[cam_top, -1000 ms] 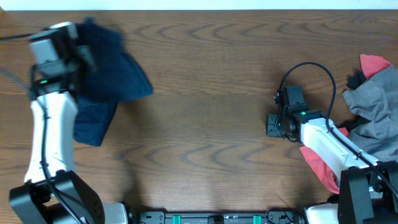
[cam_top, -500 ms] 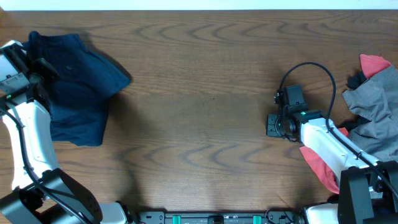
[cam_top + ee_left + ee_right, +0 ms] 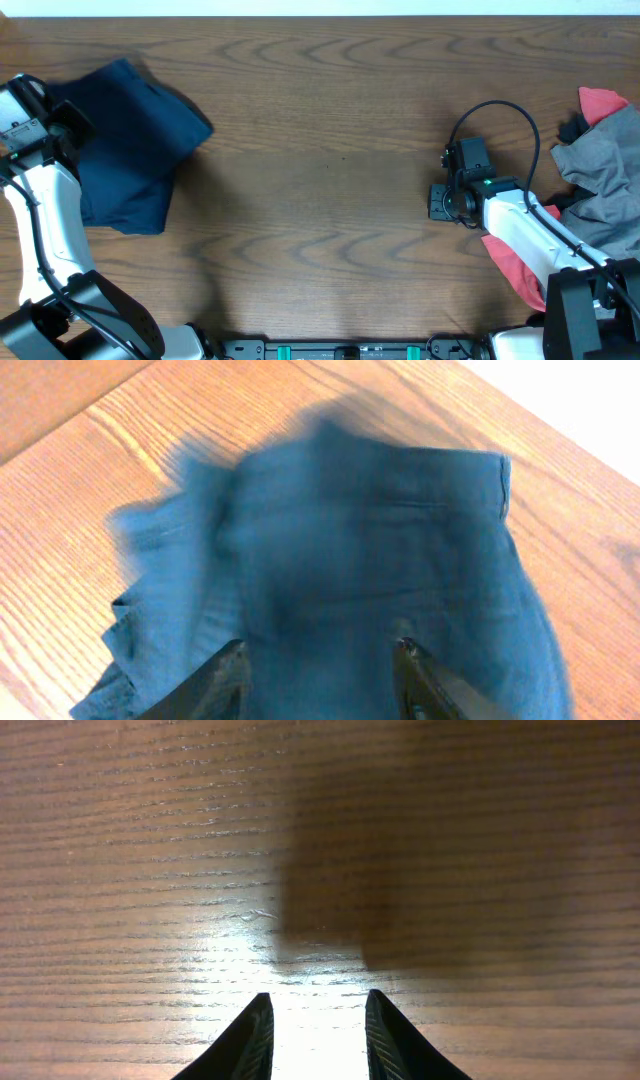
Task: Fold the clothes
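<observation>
The dark navy-blue shorts (image 3: 130, 140) lie in a folded heap at the table's far left, and they fill the left wrist view (image 3: 370, 550), blurred. My left gripper (image 3: 72, 122) is at their left edge. Its jaws stand open (image 3: 320, 660) over the fabric with nothing pinched between them. My right gripper (image 3: 440, 200) hovers open over bare wood right of centre, and nothing lies between its fingers (image 3: 317, 1015). A grey garment (image 3: 600, 180) and coral-red garments (image 3: 603, 101) are piled at the right edge.
More coral-red fabric (image 3: 515, 268) lies under the right arm near the front right. The table's (image 3: 330, 150) back edge runs along the top of the overhead view. A black cable (image 3: 495, 108) loops above the right wrist.
My left gripper swung to the far left with the shorts, then opened and let them go. The shorts have settled flatter on the table. The right arm has not moved.
</observation>
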Tool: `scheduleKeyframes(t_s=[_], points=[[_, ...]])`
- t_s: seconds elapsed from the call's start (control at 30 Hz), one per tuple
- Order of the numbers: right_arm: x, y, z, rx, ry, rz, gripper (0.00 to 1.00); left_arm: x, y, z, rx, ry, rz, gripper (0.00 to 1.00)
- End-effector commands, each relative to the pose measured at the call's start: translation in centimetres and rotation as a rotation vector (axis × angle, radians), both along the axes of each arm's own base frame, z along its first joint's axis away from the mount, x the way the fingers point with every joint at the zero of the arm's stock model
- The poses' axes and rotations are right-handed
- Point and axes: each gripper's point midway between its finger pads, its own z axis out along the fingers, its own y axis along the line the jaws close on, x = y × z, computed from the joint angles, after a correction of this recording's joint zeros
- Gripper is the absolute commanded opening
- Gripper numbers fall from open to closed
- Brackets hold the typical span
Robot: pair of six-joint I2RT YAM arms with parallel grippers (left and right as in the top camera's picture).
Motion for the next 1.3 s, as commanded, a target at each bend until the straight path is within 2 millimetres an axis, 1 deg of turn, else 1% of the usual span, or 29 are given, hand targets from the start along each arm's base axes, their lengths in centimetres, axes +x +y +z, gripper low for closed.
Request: scheduleKeyframes(t_s=[0.0,0.17,0.23,0.3,0.37,0.47,0.57,0.73,0.77,0.83,0.9,0.93,0.97,1.0,1.03,1.07,1.17,1.27], points=[[0.1,-0.3,0.1,-0.003,-0.003,-0.021,0.31,-0.5,0.3,-0.5,0.001,0.021,0.02,0.72],[0.0,-0.4,0.1,-0.004,0.003,-0.021,0.31,-0.4,0.3,-0.5,-0.001,0.016,0.023,0.73],[-0.1,-0.4,0.0,-0.004,0.005,-0.021,0.33,-0.4,0.1,-0.6,-0.026,0.01,0.033,0.73],[-0.1,-0.3,0.0,-0.003,0.007,-0.021,0.4,-0.1,-0.7,-0.7,-0.069,-0.007,0.007,0.72],[-0.1,-0.2,0.0,0.006,0.009,-0.018,0.45,0.4,-2.0,-0.8,-0.119,-0.022,-0.044,0.73],[-0.1,0.4,0.1,0.035,0.008,-0.011,0.51,1.2,-4.5,-1.3,-0.182,-0.024,-0.125,0.73],[0.3,1.4,0.3,0.093,-0.006,0.005,0.57,1.7,-7.2,-2.4,-0.212,0.021,-0.187,0.74],[0.7,3.1,0.7,0.185,-0.021,0.033,0.64,2.0,-13.8,-5.6,-0.265,0.152,-0.324,0.75],[0.6,3.3,0.7,0.196,-0.015,0.037,0.69,1.8,-15.5,-6.5,-0.28,0.195,-0.358,0.75],[0.0,3.9,0.7,0.224,0.008,0.049,0.85,0.9,-18.5,-8.0,-0.306,0.281,-0.415,0.75],[-0.7,4.3,0.6,0.241,0.035,0.059,0.95,-0.3,-21.0,-9.4,-0.327,0.367,-0.464,0.78],[-1.0,4.5,0.5,0.25,0.048,0.063,0.99,-1.2,-22.0,-10.0,-0.339,0.415,-0.482,0.81],[-1.4,4.7,0.5,0.258,0.064,0.068,0.99,-2.4,-23.1,-10.6,-0.355,0.477,-0.5,0.83],[-1.8,4.9,0.4,0.266,0.082,0.072,0.99,-3.8,-24.0,-11.2,-0.37,0.542,-0.513,0.84],[-2.4,5.1,0.4,0.273,0.105,0.074,0.99,-5.1,-24.8,-11.5,-0.384,0.602,-0.521,0.84],[-2.7,5.1,0.3,0.278,0.119,0.074,0.99,-6.0,-25.3,-11.6,-0.39,0.641,-0.529,0.85],[-4.2,4.9,0.1,0.276,0.188,0.041,0.99,-9.8,-26.6,-11.6,-0.416,0.791,-0.546,0.85],[-6.3,4.5,-0.1,0.27,0.283,-0.016,0.99,-13.5,-27.3,-11.1,-0.449,0.943,-0.526,0.85]])
